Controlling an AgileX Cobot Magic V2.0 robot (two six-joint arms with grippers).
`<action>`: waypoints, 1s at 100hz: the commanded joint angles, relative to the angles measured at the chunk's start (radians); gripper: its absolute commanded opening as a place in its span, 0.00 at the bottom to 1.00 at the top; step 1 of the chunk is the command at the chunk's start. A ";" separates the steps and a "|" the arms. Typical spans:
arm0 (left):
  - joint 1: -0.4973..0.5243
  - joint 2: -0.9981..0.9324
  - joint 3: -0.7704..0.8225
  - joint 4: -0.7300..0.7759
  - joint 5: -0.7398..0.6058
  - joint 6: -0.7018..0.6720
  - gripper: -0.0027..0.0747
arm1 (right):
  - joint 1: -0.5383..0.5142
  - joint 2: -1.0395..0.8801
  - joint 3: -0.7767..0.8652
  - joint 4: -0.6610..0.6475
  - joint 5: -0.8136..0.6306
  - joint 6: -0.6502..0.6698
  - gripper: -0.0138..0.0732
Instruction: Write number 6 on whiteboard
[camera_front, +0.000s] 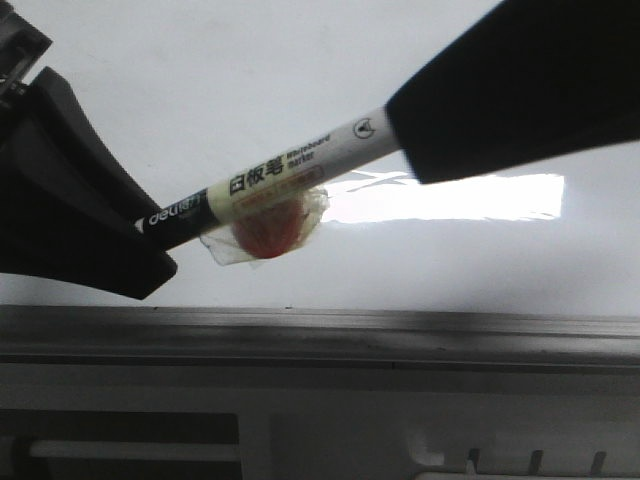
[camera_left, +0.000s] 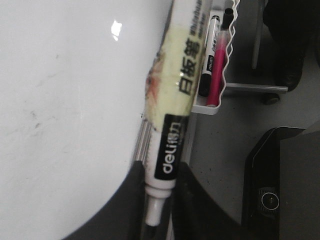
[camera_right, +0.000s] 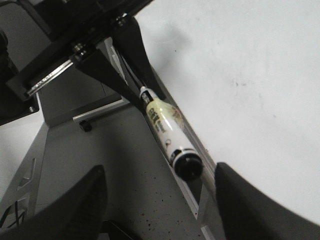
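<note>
The whiteboard (camera_front: 200, 70) fills the background, and no number 6 is visible on it. The left gripper (camera_left: 159, 215) is closed on the marker (camera_front: 270, 180); the right gripper (camera_right: 160, 200) has its jaws wide apart around the marker's end.

The surface (camera_front: 150, 60) is a glossy white board filling the upper part of the front view, with a bright rectangular glare patch at centre right. A grey metal frame edge (camera_front: 320, 335) runs across the lower part of the frame. Only faint smudges and specks mark it (seen best in both wrist views).
</note>
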 joint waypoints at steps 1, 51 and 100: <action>-0.006 -0.021 -0.029 -0.039 -0.038 0.002 0.01 | 0.048 0.037 -0.032 0.036 -0.145 -0.015 0.64; -0.006 -0.021 -0.029 -0.039 -0.038 0.002 0.01 | 0.174 0.231 -0.140 0.053 -0.252 -0.015 0.62; -0.006 -0.021 -0.029 -0.041 -0.038 0.002 0.01 | 0.176 0.267 -0.150 0.063 -0.147 -0.015 0.09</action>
